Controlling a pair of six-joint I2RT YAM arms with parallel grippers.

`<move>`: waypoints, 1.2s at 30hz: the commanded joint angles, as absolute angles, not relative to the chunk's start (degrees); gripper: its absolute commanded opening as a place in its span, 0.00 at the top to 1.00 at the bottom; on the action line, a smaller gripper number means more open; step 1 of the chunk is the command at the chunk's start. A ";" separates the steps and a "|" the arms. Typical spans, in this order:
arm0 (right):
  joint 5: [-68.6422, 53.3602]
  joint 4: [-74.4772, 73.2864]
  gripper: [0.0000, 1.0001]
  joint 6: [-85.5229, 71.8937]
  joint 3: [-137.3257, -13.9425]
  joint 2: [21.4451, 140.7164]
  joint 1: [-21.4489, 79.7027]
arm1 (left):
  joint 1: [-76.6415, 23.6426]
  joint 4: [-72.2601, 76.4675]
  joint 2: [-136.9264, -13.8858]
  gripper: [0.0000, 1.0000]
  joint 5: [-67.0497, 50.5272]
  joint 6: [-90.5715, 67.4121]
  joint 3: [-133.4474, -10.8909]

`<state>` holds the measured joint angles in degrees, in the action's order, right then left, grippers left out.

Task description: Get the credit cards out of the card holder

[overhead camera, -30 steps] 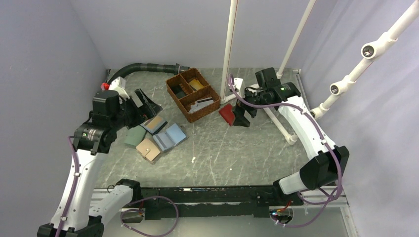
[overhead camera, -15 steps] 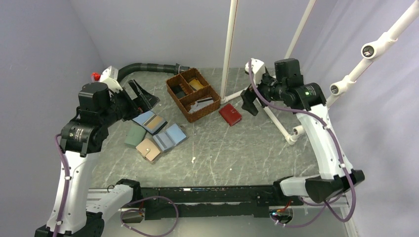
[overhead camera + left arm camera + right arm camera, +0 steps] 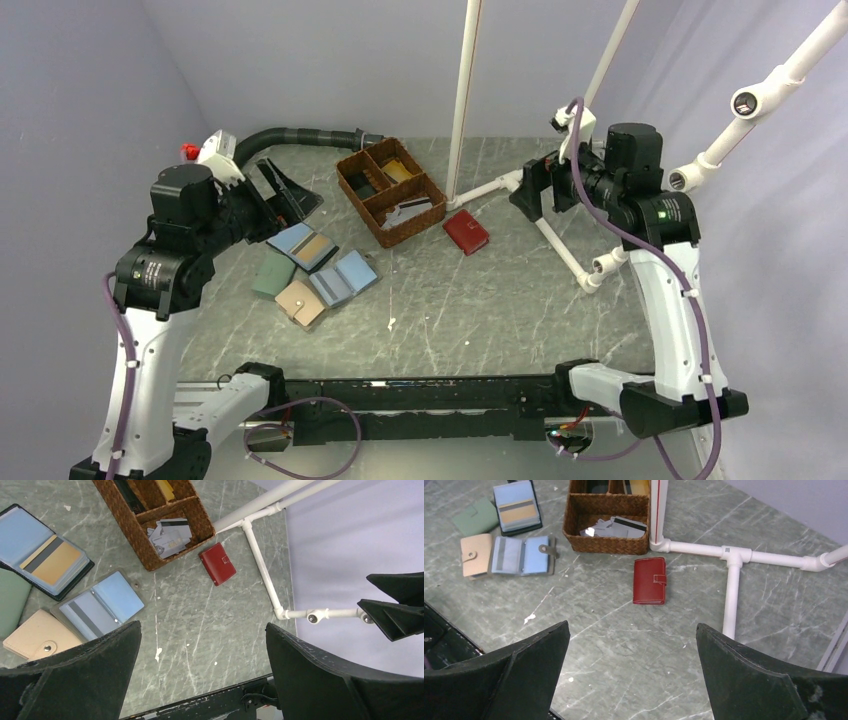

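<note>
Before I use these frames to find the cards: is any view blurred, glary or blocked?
Top view: soft, even light, no glare, sharp, but the card holder is small. Left wrist view: table sharp; the dark left fingers mask both lower corners. Right wrist view: sharp, holder clear at upper left; the right fingers mask the bottom corners.

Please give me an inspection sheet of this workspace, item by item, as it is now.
Surface: grey marbled table, white specks.
Job's things: card holder open, flat; striped credit card in one slot.
Clutter: wicker basket holding loose cards; red wallet, beige wallet, green wallet shut; blue wallet open.
Grippers: left gripper and right gripper open, empty, raised.
Cables: purple cables along both arms; black hose far left.
Surroundings: white pipe frame; pale walls.
</note>
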<state>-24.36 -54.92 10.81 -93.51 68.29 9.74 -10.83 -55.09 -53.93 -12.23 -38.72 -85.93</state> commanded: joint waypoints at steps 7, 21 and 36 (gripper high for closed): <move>-26.88 -49.12 0.00 2.51 -93.37 65.47 6.47 | -10.55 -54.59 -53.70 0.00 -11.84 -38.46 -86.82; -31.56 -47.56 0.00 1.00 -93.25 65.64 3.78 | -10.52 -55.40 -53.76 0.01 -10.89 -37.42 -87.57; -30.93 -45.94 0.00 0.49 -93.69 66.09 3.06 | -10.54 -56.02 -55.55 0.01 -8.94 -34.52 -88.61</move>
